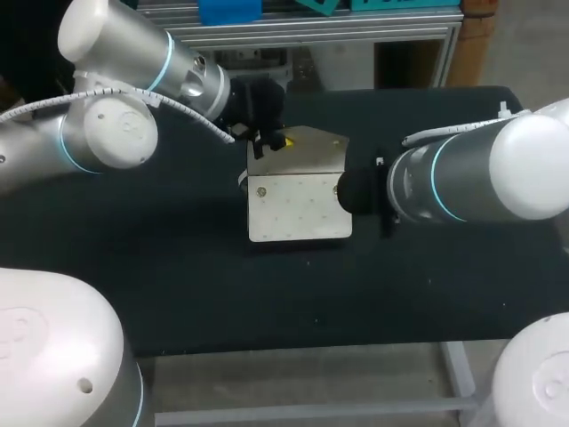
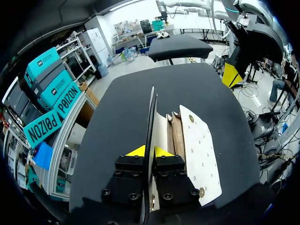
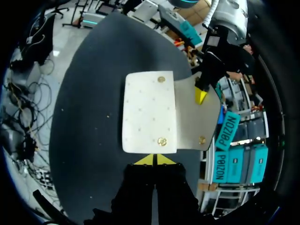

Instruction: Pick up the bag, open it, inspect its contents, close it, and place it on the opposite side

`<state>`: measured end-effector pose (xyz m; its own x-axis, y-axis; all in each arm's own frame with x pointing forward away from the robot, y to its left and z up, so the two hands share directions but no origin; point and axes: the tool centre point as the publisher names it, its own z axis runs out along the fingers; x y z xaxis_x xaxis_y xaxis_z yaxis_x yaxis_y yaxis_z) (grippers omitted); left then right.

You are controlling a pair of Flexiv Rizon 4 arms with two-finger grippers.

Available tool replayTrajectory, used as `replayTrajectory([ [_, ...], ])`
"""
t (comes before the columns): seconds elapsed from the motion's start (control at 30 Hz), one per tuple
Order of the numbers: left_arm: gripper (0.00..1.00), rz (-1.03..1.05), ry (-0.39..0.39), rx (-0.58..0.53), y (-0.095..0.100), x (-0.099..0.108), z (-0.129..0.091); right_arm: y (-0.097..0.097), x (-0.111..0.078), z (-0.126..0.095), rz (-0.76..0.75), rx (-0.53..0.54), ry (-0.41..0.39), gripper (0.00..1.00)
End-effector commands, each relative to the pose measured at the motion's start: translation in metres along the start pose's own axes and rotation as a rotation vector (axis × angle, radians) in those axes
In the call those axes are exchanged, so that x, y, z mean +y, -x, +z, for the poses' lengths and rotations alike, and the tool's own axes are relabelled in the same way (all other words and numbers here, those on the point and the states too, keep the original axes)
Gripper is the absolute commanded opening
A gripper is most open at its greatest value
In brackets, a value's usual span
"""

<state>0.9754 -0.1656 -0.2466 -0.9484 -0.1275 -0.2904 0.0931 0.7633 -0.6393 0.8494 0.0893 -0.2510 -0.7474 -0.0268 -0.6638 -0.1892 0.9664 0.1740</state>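
Note:
A white bag (image 1: 298, 209) is held up over the middle of the black table (image 1: 178, 267), its flap (image 1: 311, 147) lifted at the far side. My left gripper (image 2: 149, 151) is shut on the flap (image 2: 151, 117), which stands on edge between its yellow tips. In the right wrist view the left gripper (image 3: 201, 93) shows at the flap's (image 3: 197, 126) far corner. My right gripper (image 3: 154, 159) is shut, its tips meeting right at the near edge of the bag's body (image 3: 150, 112). Whether they pinch that edge is hidden. In the head view the right wrist (image 1: 364, 191) covers it.
Brass studs (image 3: 161, 141) sit on the bag's corners. A brown inner lining (image 2: 177, 136) shows under the raised flap. Dark bare tabletop surrounds the bag on all sides, with the table's front edge (image 1: 293, 349) near me.

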Motion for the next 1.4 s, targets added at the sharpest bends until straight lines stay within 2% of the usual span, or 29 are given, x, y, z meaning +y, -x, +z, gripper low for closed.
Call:
replayTrajectory([
  [0.03,0.00,-0.023,-0.005,-0.066,-0.019,-0.011,-0.005,0.004,0.007,0.004,-0.012,-0.423,-0.003,0.00],
  [0.47,0.00,-0.022,-0.014,-0.115,-0.032,-0.031,-0.018,0.036,0.011,0.038,-0.048,-0.431,-0.020,0.00],
  [0.8,0.00,-0.011,-0.029,-0.105,-0.030,-0.037,-0.021,0.048,0.011,0.063,-0.077,-0.420,0.000,0.00],
  [1.17,0.00,-0.032,-0.046,-0.105,-0.025,-0.038,-0.019,0.034,0.011,0.082,-0.089,-0.359,0.007,0.00],
  [1.4,0.00,-0.044,-0.059,-0.113,-0.024,-0.038,-0.020,0.023,0.009,0.083,-0.095,-0.336,0.005,0.00],
])
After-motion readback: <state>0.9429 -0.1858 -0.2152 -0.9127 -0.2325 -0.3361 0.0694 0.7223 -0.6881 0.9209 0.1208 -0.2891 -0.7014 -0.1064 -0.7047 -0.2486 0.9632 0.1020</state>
